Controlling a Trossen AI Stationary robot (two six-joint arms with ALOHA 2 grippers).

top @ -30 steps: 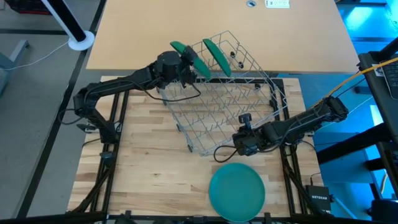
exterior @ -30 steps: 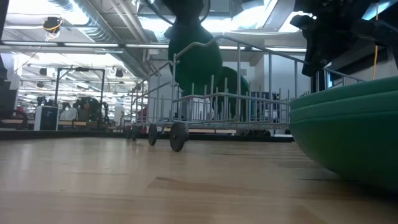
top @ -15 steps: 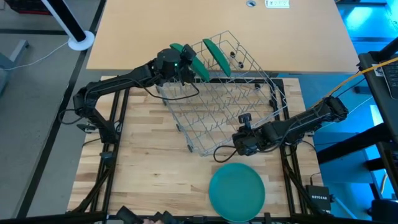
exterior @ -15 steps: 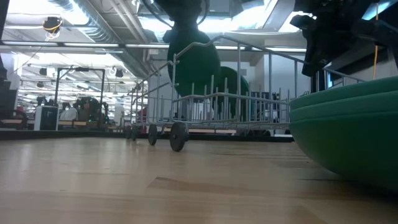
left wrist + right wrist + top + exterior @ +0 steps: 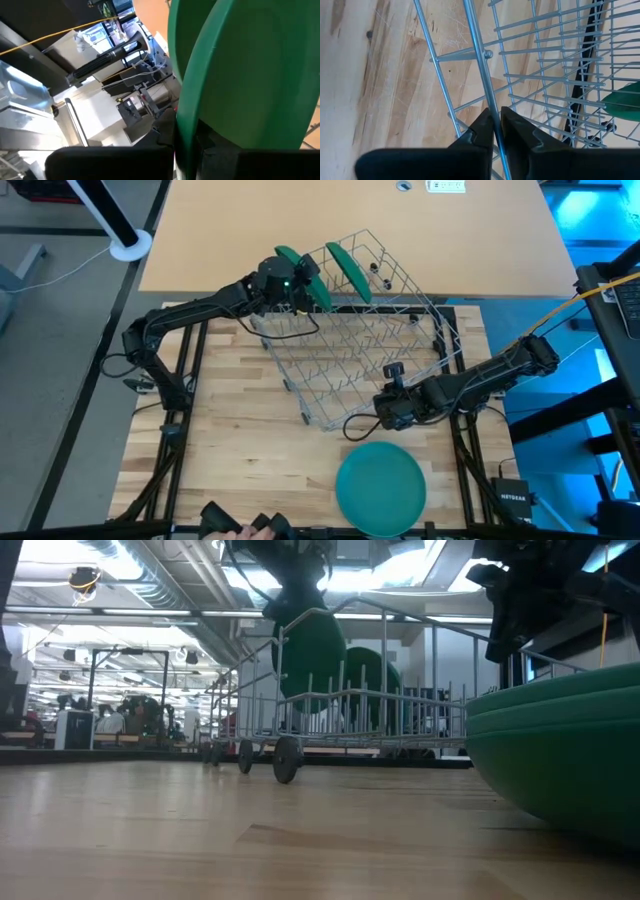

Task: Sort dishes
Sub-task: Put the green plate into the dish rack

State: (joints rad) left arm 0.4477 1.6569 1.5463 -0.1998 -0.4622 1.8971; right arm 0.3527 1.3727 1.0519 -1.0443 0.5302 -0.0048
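Note:
A silver wire dish rack (image 5: pixel 360 350) stands in the middle of the table. One dark-green plate (image 5: pixel 348 268) stands on edge in the rack's far end, also seen as the farther plate (image 5: pixel 372 675) in the low view. My left gripper (image 5: pixel 303 283) is shut on a second plate (image 5: pixel 297 268) over the rack's far left corner. My right gripper (image 5: pixel 384 408) is shut on the rack's near rim. A stack of green plates (image 5: pixel 380 488) lies flat near the table's near edge. My left gripper pinches the plate's rim (image 5: pixel 186 127) between its two fingers, coming nearly level from the table's left. The plate (image 5: pixel 312 650) stands on edge, tilted, its lower part down between the rack's walls; whether it touches the tines I cannot tell. My right gripper pinches one thin wire of the rack's near rim (image 5: pixel 492 117) between its fingertips (image 5: pixel 479 131). The fingers slant down from the table's right and near side. The rack stays on the table.
A tan board (image 5: pixel 300 220) covers the far part of the table. A person's hand (image 5: pixel 252 527) with dark objects shows at the near edge. Bare wood lies left of the rack (image 5: pixel 230 420).
My left gripper has carried its plate a little toward the table's far edge and slightly down, deeper into the rack's far left corner, with a small turn of the plate. The rack and my right gripper have kept still. A hand has come in at the near edge.

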